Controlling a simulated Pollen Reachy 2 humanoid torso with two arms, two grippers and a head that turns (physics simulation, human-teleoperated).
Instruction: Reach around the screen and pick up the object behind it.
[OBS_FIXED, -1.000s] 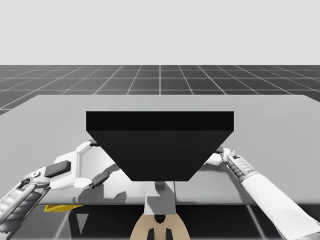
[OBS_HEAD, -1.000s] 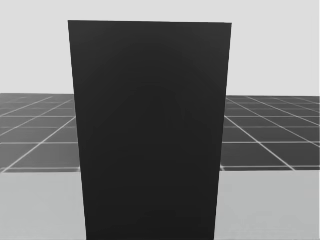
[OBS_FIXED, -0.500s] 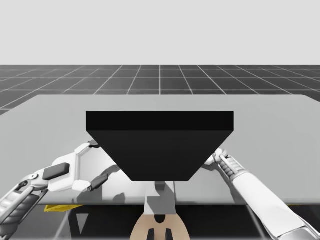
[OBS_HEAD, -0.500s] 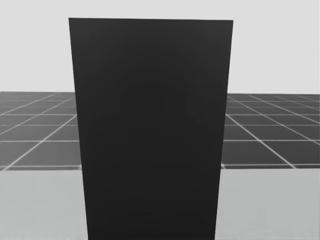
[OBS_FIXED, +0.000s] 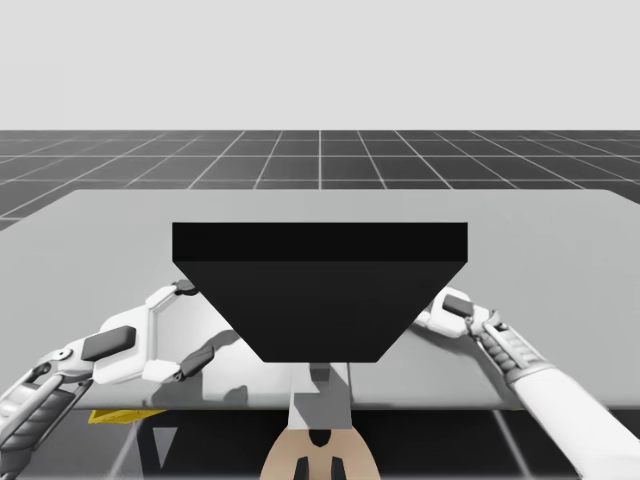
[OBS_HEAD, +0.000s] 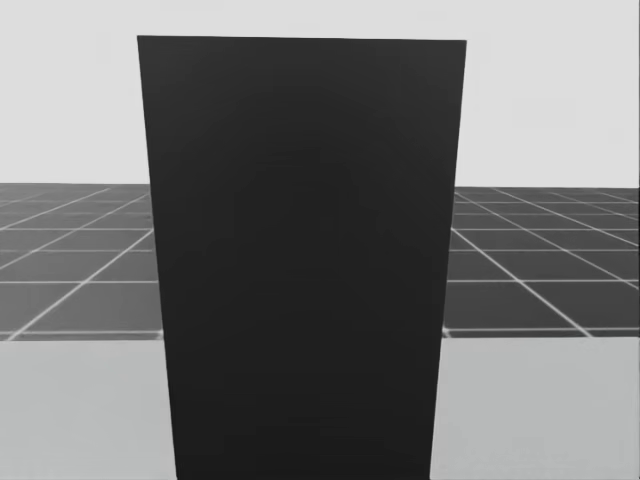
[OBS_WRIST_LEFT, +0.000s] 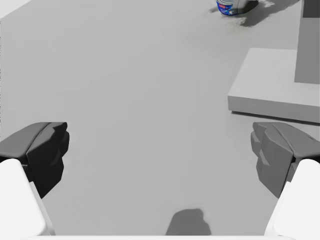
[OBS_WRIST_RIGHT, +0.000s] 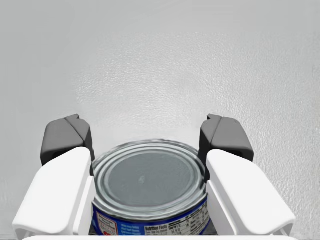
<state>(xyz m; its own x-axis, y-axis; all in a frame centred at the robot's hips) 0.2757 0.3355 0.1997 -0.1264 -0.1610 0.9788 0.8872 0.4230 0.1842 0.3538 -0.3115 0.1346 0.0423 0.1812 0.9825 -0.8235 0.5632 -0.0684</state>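
Observation:
A silver can with a blue label (OBS_WRIST_RIGHT: 150, 185) sits between the fingers of my right gripper (OBS_WRIST_RIGHT: 145, 137), which is shut on it from both sides. In the high view my right gripper (OBS_FIXED: 445, 310) is at the right edge of the black screen (OBS_FIXED: 320, 290), partly hidden by it. My left gripper (OBS_FIXED: 205, 325) is by the screen's left edge. In the left wrist view, my left gripper (OBS_WRIST_LEFT: 160, 150) is open over bare table, and the can (OBS_WRIST_LEFT: 231, 6) shows far ahead. The black screen (OBS_HEAD: 300, 260) blocks the head view.
The screen stands on a pale grey base slab (OBS_WRIST_LEFT: 272, 82) ahead of my left gripper and to one side. The grey table (OBS_FIXED: 560, 250) stretches wide around the screen. Something yellow (OBS_FIXED: 110, 415) lies below the table's near left edge.
My right hand has shifted out to the right from behind the screen's edge. My left arm has drawn back slightly. My head has turned a little.

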